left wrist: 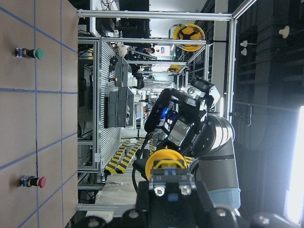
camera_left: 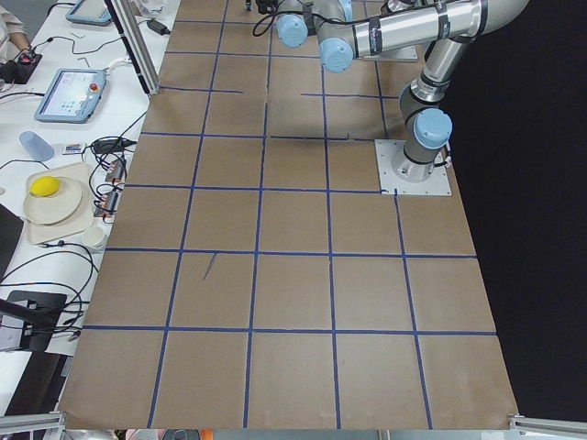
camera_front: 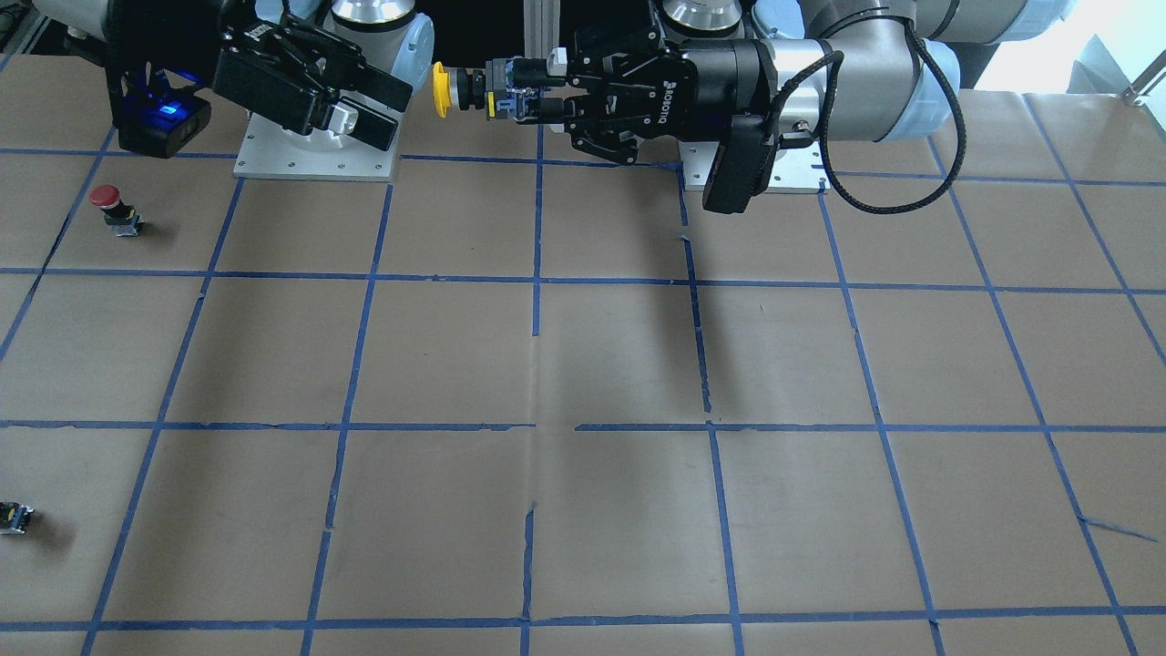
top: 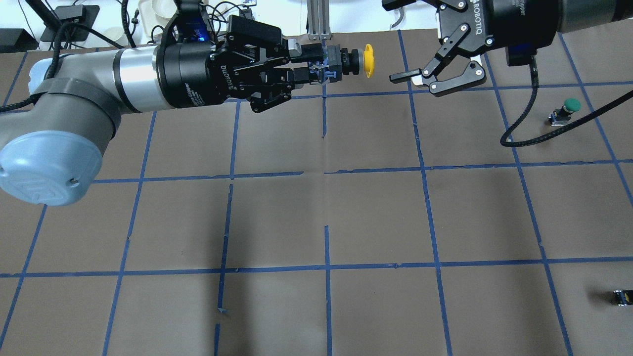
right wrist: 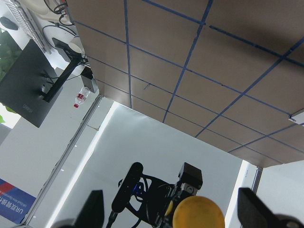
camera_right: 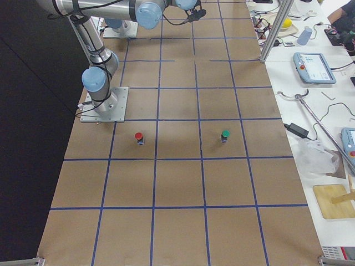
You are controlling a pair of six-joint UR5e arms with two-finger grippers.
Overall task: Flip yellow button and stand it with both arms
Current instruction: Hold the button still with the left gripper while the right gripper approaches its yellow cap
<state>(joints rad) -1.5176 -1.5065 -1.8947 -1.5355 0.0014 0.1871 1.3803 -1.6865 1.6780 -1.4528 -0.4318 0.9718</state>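
Observation:
My left gripper (top: pixel 312 62) is shut on the metallic base of the yellow button (top: pixel 367 60) and holds it level in the air above the table's far middle, with the cap pointing at my right gripper (top: pixel 391 40). My right gripper is open and empty, its jaws just beyond the cap and not touching it. In the front view the button (camera_front: pixel 441 89) sits between the left gripper (camera_front: pixel 537 91) and the right gripper (camera_front: pixel 396 114). The right wrist view shows the cap (right wrist: pixel 198 213) between its spread fingers (right wrist: pixel 93 211). The cap also shows in the left wrist view (left wrist: pixel 165 159).
A red-capped button (camera_front: pixel 107 202) and a green-capped button (top: pixel 568 108) stand on the brown, blue-taped table (top: pixel 326 212) on the robot's right side. Both arm bases (camera_front: pixel 314 150) stand at the robot's edge of the table.

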